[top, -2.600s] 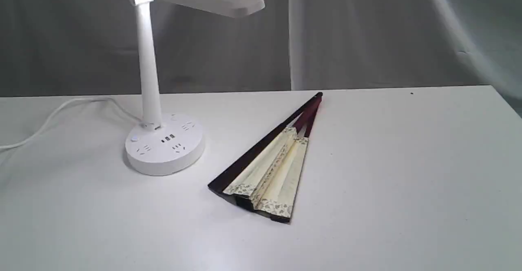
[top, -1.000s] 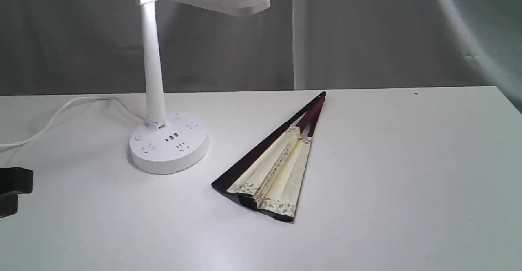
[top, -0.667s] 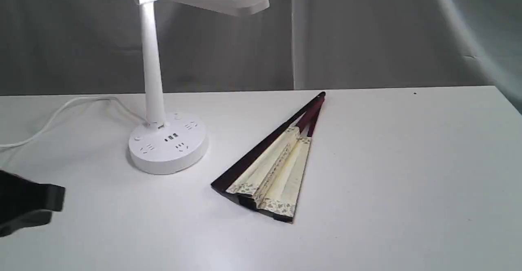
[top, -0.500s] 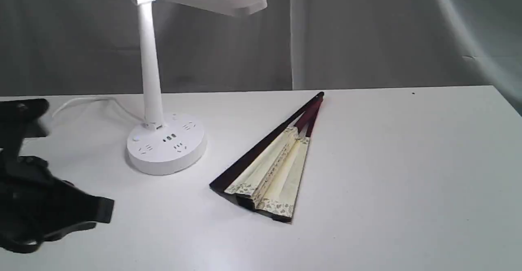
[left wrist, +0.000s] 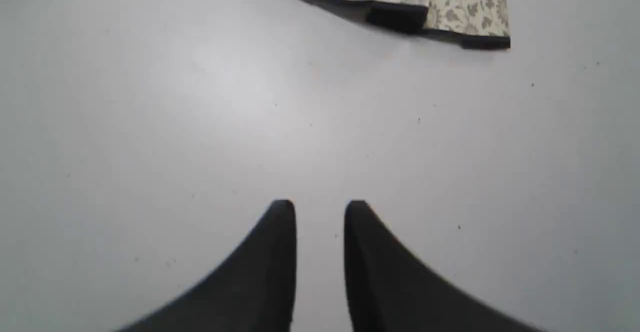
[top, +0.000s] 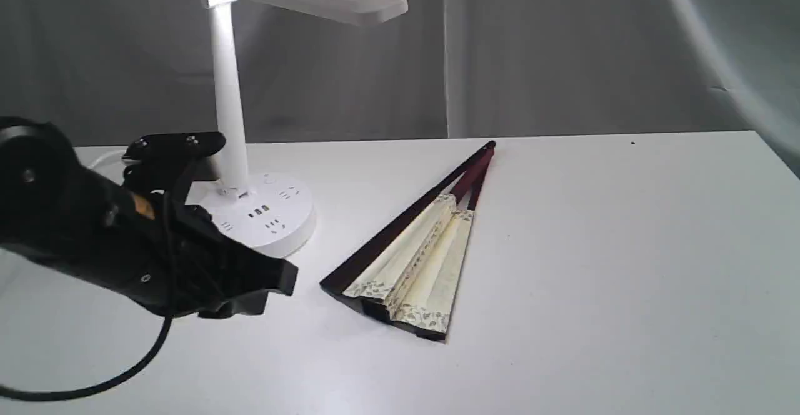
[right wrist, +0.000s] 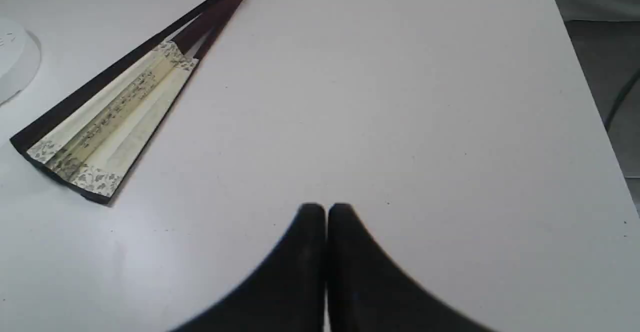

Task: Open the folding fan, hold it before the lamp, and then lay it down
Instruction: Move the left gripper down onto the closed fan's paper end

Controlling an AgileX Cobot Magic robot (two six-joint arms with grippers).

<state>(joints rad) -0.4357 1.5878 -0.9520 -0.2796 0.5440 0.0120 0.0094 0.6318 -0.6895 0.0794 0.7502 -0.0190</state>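
The folding fan (top: pixel 412 259) lies flat near the middle of the tabletop (top: pixel 625 277), only a few pleats spread; its dark pivot end points toward the far edge and its wide cream end, with the patterned border, toward the near edge; one maroon guard runs along its left side. The lamp (top: pixel 228 109) stands toward the far left corner, its round base just left of the fan and apart from it, its flat bar head reaching out above. The left arm (top: pixel 94 227), black, comes in from the left edge in front of the lamp base; the left jaws stand slightly apart with nothing between them, over bare tabletop, near the fan's wide end but not touching it. The right jaws are pressed together and empty, over the right part of the tabletop, well apart from the fan; the exterior view does not show them.
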